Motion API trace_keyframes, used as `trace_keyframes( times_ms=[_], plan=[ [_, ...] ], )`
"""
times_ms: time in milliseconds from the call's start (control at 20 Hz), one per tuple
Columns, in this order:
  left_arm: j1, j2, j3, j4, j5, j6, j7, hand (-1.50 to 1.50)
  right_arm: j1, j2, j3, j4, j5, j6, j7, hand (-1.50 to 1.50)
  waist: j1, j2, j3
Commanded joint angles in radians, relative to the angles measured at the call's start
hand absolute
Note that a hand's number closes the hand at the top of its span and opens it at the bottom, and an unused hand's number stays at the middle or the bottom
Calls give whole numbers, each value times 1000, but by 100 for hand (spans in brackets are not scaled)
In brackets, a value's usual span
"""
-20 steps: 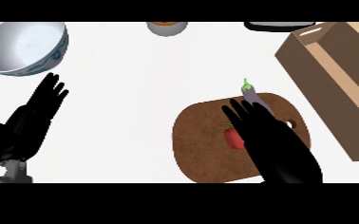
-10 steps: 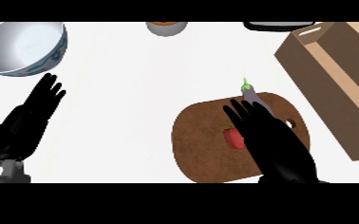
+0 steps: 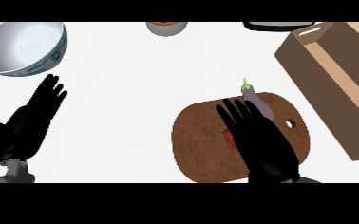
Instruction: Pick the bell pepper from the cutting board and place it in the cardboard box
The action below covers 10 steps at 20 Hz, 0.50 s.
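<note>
Over the last second the right robot hand (image 3: 256, 135) has shifted a little to the left over the cutting board (image 3: 203, 137), fingers straight and spread, pointing toward the far edge of the counter (image 3: 140, 76). It has not closed on anything. I judge the pick as not yet made, with the hand still moving left above its target and the closing of the fingers yet to come.

The bell pepper (image 3: 228, 139) shows only as a thin red strip at the left side of the right palm, lying on the board; the hand covers the rest, so its shape and whether the palm touches it cannot be told. A purple eggplant (image 3: 257, 99) with a green stem lies on the far part of the board, just beside the fingertips, and is partly covered too.

The cardboard box (image 3: 319, 59) stands at the counter's right edge, open at the top and cut off by the frame. The left robot hand (image 3: 38, 111) rests open near the left edge, fingers up. A large bowl (image 3: 32, 50) at the far left corner, a small cup (image 3: 166, 27) and a dark object at the far edge are all cut off
</note>
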Motion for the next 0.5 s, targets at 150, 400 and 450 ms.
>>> trace_keyframes(
  times_ms=[150, 400, 450],
  plan=[
    [35, -11, 43, -41, -1, -46, 7, 0, -17, 95, 3, 30, 81, 70, 21, -150, 2, 0, 0],
    [-39, 1, 74, 17, -2, -51, 27, 0, 69, 110, 77, 100, 170, -24, 12, -150, -2, 0, 0],
    [-47, -36, 39, 13, -55, -10, 25, 0, 106, 63, 48, 17, 163, 9, -6, -150, -4, 0, 0]
  ],
)
